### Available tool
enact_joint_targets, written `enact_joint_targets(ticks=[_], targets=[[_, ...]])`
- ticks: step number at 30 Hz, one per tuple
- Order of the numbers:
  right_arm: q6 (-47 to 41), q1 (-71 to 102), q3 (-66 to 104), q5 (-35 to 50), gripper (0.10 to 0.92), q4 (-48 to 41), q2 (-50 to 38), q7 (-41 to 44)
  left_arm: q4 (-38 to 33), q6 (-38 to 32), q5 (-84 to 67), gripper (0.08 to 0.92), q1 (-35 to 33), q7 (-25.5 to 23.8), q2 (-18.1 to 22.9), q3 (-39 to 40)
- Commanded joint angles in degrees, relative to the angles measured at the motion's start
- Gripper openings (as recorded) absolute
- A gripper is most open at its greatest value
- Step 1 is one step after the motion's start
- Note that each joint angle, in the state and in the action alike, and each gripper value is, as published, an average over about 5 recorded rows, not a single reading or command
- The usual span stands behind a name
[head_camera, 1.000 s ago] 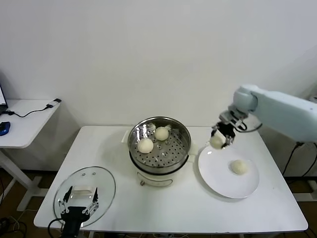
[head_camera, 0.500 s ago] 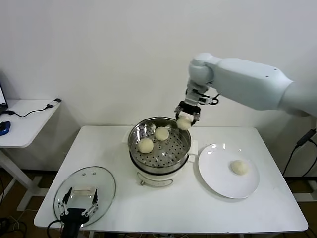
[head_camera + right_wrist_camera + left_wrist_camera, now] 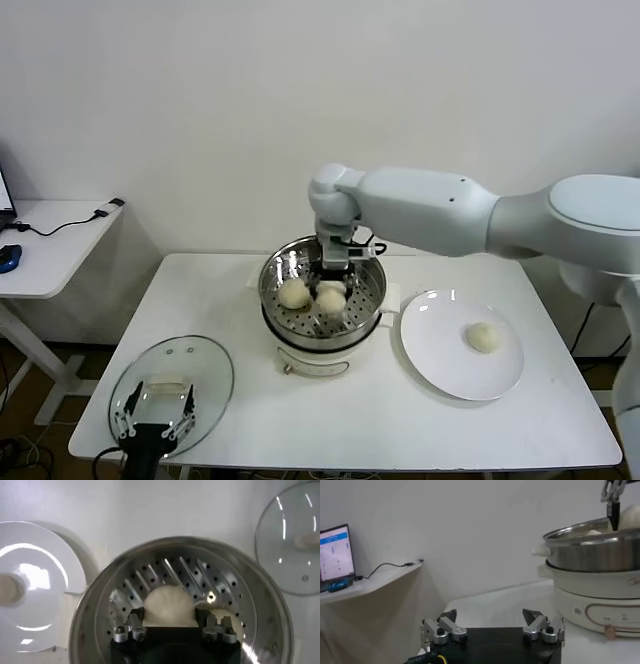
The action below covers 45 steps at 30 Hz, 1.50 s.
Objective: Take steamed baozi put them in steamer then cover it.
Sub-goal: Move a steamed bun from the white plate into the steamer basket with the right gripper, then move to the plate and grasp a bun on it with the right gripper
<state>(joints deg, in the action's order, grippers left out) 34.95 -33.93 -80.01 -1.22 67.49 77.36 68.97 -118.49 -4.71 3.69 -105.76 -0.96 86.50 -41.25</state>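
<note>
**Steel under the bun: the drop is straight down**

Stainless steel fills the space beneath the right gripper [image 3: 170, 630], which is closed on a steamed baozi [image 3: 169, 606] and sits inside the rim of the steamer [image 3: 372, 275]. In the right wrist view the perforated floor shows all round the held bun, so the free landing spot lies directly below the gripper, not off to any side. A second baozi [image 3: 293, 293] lies just beside the gripper, toward the robot's left, and what looks like a third [image 3: 330, 298] sits on the far side of it (whether the held bun is already resting on the perforations or hanging a little above them I cannot tell). My reading is that the coming move is a plain release with little or no sideways travel, since a shift toward either neighbour would crowd them.

The last baozi [image 3: 484, 337] lies on the white plate [image 3: 440, 370], well off to the right of that gripper, so the right arm is the nearer one for it.

The left gripper [image 3: 155, 405] hangs open over the cover [image 3: 215, 365] at the near left corner of the worktop [image 3: 360, 420], well apart from the steamer, its handle directly below; that arm is clearly the closer one for the lid.
</note>
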Motion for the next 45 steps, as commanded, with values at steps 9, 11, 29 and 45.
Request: enact_joint_targets(ticks=[9, 11, 29, 45], targets=[[1.42, 3.83, -0.30, -0.84, 0.678, 0.60, 2.31, -0.21, 0.84, 0.01, -0.17, 0.823, 0.27, 0.02, -0.05, 0.17], [1.51, 3.99, -0.25, -0.80, 0.681, 0.30, 2.37, -0.42, 0.89, 0.00, -0.17, 0.823, 0.27, 0.02, -0.08, 0.12], [-1.78, -3.58, 2.07, 4.10, 0.823, -0.91, -5.24, -1.22, 0.99, 0.00, -0.21, 0.823, 0.60, 0.06, -0.10, 0.13], [-47.17, -7.42, -5.75, 29.76, 0.823, 1.85, -35.17, -10.68, -0.59, 0.13, -0.55, 0.823, 0.33, 0.05, -0.06, 1.13]])
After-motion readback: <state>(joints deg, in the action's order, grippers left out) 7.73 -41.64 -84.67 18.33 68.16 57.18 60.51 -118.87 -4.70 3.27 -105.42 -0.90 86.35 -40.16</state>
